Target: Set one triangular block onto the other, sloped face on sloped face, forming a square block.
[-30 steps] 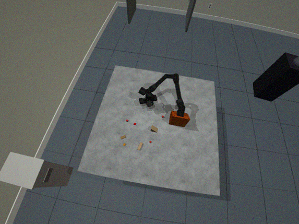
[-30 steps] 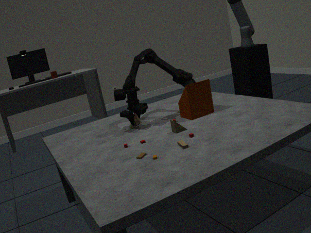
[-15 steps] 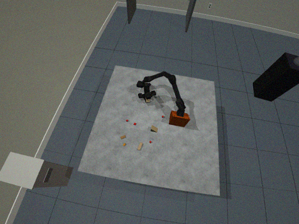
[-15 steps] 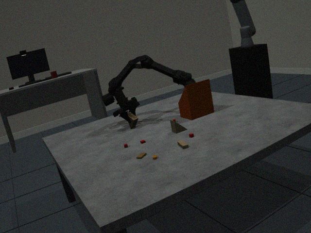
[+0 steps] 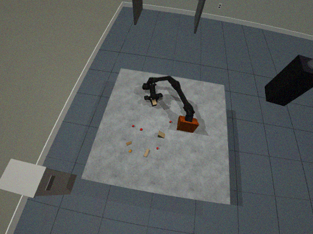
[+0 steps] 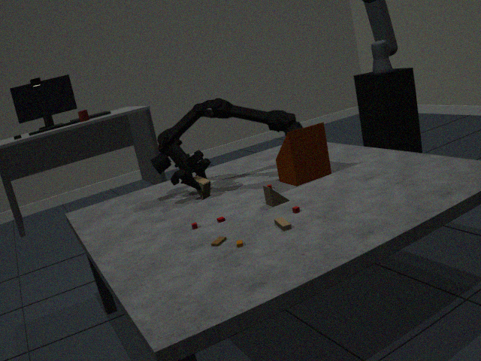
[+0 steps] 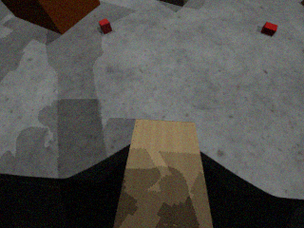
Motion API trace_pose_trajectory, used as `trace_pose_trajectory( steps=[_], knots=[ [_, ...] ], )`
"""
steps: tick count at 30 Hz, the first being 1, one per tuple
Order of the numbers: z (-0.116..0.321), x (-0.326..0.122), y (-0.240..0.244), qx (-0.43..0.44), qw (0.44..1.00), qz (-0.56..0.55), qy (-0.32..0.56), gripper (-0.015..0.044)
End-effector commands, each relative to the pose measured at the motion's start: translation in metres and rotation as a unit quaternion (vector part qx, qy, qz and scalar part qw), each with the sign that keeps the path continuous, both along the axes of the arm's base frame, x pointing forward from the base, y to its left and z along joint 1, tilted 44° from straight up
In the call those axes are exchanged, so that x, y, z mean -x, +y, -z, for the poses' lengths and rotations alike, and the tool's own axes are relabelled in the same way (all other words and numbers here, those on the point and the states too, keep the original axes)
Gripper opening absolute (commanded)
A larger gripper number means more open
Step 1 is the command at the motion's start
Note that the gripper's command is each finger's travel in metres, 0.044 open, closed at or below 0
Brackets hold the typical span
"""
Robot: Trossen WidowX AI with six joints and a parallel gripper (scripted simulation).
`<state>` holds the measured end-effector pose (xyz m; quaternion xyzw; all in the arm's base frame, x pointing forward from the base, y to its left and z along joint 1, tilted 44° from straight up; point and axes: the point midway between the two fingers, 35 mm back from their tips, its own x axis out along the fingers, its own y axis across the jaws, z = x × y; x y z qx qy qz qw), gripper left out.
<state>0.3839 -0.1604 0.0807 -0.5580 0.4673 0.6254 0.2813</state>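
My gripper (image 5: 153, 100) (image 6: 200, 183) (image 7: 162, 149) is shut on a tan wooden triangular block (image 5: 154, 102) (image 6: 204, 189) (image 7: 163, 182), with a finger on each side of it. The held block is low over the back left part of the table; whether it touches the table I cannot tell. The other triangular block (image 5: 161, 134) (image 6: 273, 198) stands on the table, apart from the gripper, with its sloped face up and its upright face to the left in the exterior view. Only a dark bit of it shows at the top edge of the wrist view.
An orange box (image 5: 186, 125) (image 6: 307, 155) (image 7: 57, 11) stands by the arm's base. Small red cubes (image 5: 141, 129) (image 6: 220, 219) (image 7: 270, 28) lie around the standing block. Two flat wooden pieces (image 5: 146, 153) (image 6: 282, 223) and an orange cube (image 5: 130, 151) (image 6: 239, 243) lie farther from the arm.
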Motion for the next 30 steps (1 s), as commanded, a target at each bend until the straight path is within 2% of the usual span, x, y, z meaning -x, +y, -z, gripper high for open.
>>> trace_pose_trajectory(
  steps=[1, 12, 21, 27, 30],
  knots=[
    [0.0, 0.0, 0.0, 0.003, 1.0, 0.0, 0.001, 0.0157],
    [0.0, 0.0, 0.0, 0.003, 1.0, 0.0, 0.001, 0.044],
    [-0.002, 0.0, 0.002, 0.003, 1.0, 0.0, -0.001, 0.044],
    [-0.063, 0.01, 0.062, 0.008, 0.999, -0.019, -0.034, 0.044],
    [-0.071, 0.013, 0.07, 0.008, 0.999, -0.021, -0.039, 0.044]
  ],
)
